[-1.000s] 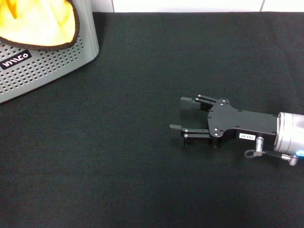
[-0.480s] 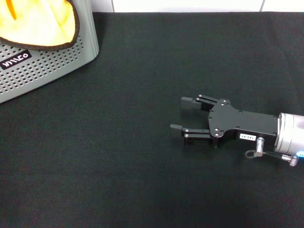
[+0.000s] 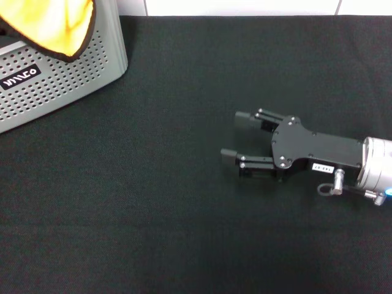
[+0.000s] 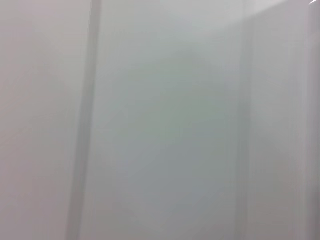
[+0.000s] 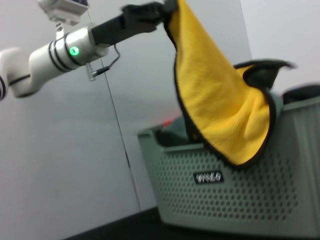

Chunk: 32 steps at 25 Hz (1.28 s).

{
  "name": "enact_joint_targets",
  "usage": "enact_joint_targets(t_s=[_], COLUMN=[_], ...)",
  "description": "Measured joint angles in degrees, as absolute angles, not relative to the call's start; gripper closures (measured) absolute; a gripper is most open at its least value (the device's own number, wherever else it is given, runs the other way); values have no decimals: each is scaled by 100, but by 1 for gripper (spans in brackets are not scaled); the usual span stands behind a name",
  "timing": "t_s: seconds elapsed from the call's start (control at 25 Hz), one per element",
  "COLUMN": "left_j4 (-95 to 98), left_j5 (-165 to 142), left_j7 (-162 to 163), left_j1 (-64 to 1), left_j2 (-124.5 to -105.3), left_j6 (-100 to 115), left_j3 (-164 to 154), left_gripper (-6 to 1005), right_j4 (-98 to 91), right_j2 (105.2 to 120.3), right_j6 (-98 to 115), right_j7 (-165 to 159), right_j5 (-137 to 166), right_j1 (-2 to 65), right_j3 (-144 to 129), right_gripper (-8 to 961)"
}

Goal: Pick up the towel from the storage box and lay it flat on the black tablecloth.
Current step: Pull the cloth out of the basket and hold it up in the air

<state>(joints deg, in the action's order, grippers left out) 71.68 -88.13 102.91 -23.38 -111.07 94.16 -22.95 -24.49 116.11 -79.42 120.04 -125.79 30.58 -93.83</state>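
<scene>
Overhead, left gripper [image 5: 162, 12] lifting towel [image 5: 215, 110] above storage box [image 5: 240, 195]

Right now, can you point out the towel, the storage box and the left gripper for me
towel [image 5: 215, 95], right wrist view, middle of the hanging yellow face.
storage box [image 5: 240, 195], right wrist view, perforated front wall beside the label.
left gripper [image 5: 162, 11], right wrist view, black fingertips pinching the towel's top edge.
</scene>
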Motion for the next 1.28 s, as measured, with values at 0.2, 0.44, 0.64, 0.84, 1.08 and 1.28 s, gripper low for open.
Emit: enact_joint_targets(t_s=[0.2,0.44,0.64,0.84,1.08,1.28], left_j4=[7137,7134,7105,7092,7018,6972], left_j5=[-7955,-7598,-7462,-7399,-7398,-7469], left_j7=[10469,10761,10940,10971,10975,10960], left_j1=[-2334,-2367,-2393,-2401,-2481,-2572], left_j2=[-11076,-11076,-11112,-11165,-11184,-11202], left_j6=[10406,10847,10858,10859,10830,10818], left_j3=[-2295,-2420,-2509,-2512,-2514,-2514], left_gripper=[977,977,978,978,979,980], right_j4=[-2593,-3143,-3443,-3450,-4133,-4716], right_j2=[11614,11610,11615,11618,11618,11619], right_j6=[-8263,-8488,-8690,-8187,-5831,-5103], right_j7=[12217,12449,12869,14039,16528,17147], right_j5=[-12579,-12579,-12622,-12708,-14299,-14673], right_j1=[3115,3054,2993,2940,2453,2255], right_j3=[-9097,-9055,-9090,-9624,-11790,-12264], right_gripper=[85,85,84,90,99,116])
